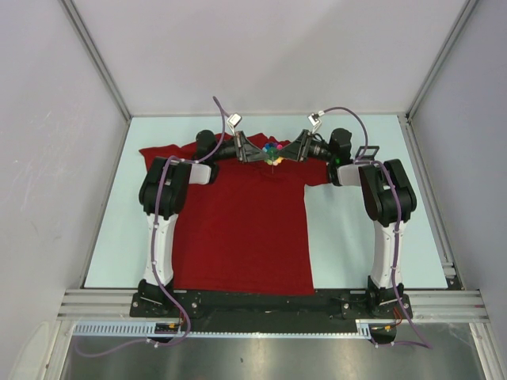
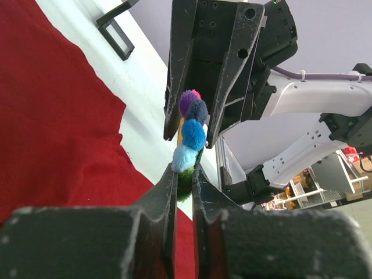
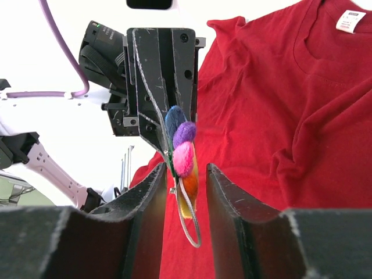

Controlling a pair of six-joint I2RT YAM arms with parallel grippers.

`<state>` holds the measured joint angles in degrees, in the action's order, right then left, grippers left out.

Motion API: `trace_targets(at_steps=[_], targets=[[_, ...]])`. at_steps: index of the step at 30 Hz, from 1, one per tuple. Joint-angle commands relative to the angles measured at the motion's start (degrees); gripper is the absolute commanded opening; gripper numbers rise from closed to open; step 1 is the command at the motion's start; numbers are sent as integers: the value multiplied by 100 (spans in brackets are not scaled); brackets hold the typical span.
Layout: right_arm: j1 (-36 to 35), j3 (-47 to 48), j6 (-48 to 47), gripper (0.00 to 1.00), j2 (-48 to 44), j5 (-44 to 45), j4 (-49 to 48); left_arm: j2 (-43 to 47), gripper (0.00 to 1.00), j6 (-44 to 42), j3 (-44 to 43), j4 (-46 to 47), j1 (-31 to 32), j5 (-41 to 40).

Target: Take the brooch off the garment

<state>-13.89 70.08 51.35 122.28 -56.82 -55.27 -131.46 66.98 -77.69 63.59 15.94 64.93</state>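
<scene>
The dark-red T-shirt (image 1: 238,229) lies flat on the table, neck at the far side; it also shows in the left wrist view (image 2: 52,128) and the right wrist view (image 3: 279,116). The brooch (image 1: 272,151), a cluster of coloured beads, hangs in the air over the neck area between both grippers. My left gripper (image 2: 184,168) is shut on the brooch's green end (image 2: 192,136). My right gripper (image 3: 185,168) is open, its fingers on either side of the brooch (image 3: 183,157) with a gap on the right. A thin ring (image 3: 192,232) dangles from the brooch. No cloth hangs from it.
The shirt's white neck label (image 3: 350,20) lies at the collar. A small black rectangular frame (image 1: 367,152) sits on the pale table to the right of the shirt. Metal frame posts and white walls enclose the table (image 1: 356,237). A rail (image 1: 269,301) runs along the near edge.
</scene>
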Motion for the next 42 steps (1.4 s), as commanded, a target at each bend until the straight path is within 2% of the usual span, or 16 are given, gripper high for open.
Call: trace_targets(at_steps=[1,8,23,27,28,31,36,38,42], targets=[[0,-12,33,36,-204,-14,-397,252,0,-212,-194,101,23,64],[-35,-12,-108,36,-196,4,-292,217,0,-80,-211,250,32,64],[-114,75,-161,27,-152,22,-195,173,0,8,-264,329,84,73],[-114,84,-178,17,-143,22,-178,182,0,8,-282,347,102,99],[-114,84,-178,10,-143,13,-169,182,1,17,-282,347,102,99],[-123,102,-178,0,-134,30,-134,182,0,17,-291,338,119,108],[-184,137,-371,0,-213,100,68,217,0,25,-299,364,146,99],[-184,120,-547,0,-274,223,323,270,6,8,-256,399,128,99],[-70,-47,-250,0,-310,294,-140,445,32,-167,-54,426,5,82]])
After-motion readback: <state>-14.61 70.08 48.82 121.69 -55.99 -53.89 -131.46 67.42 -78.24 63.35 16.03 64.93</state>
